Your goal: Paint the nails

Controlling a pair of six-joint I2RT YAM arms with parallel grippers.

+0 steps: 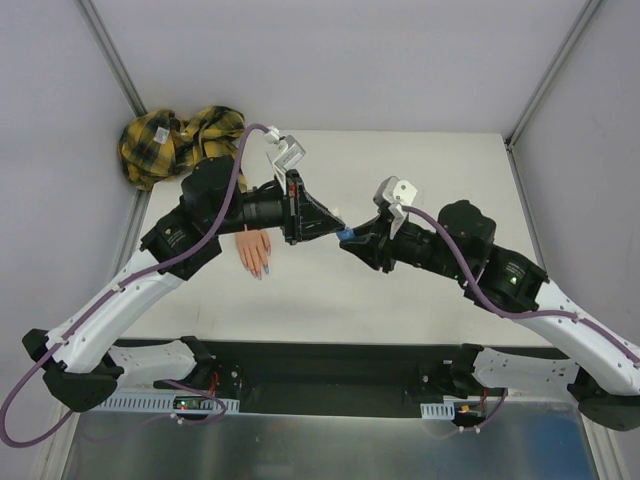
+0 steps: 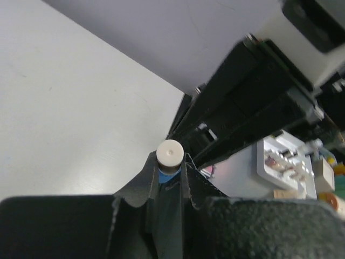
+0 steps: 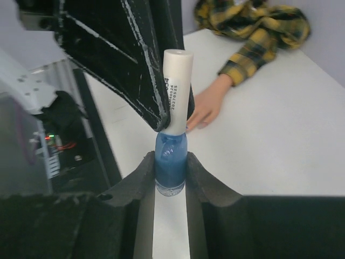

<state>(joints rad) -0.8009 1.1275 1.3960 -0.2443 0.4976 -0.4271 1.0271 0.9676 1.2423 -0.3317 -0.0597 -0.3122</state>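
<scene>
Plaid sleeve [image 1: 180, 140]: bunched in the far left corner, well behind the left jaws.
Mannequin hand [image 1: 254, 248]: flat on the table [image 1: 430, 180], left of both sets of jaws and well apart from them.
Nails [image 1: 260, 270]: at the fingertips, pointing to the near edge. Nothing touches them, and they are too small to judge any fresh coat.
Left gripper [image 1: 330, 226]: jaws nearly closed, seemingly pinching the cap's lower end.
White cap [image 2: 171, 153]: seated on the bottle, between the left jaws.
Blue bottle [image 3: 170, 164]: upright between the right jaws.
Right gripper [image 1: 354, 240]: jaws clamped on the bottle's glass body.
Progress: opening stage, by my judgement. The cap is not off, no brush is out, and every nail is left to paint.
</scene>
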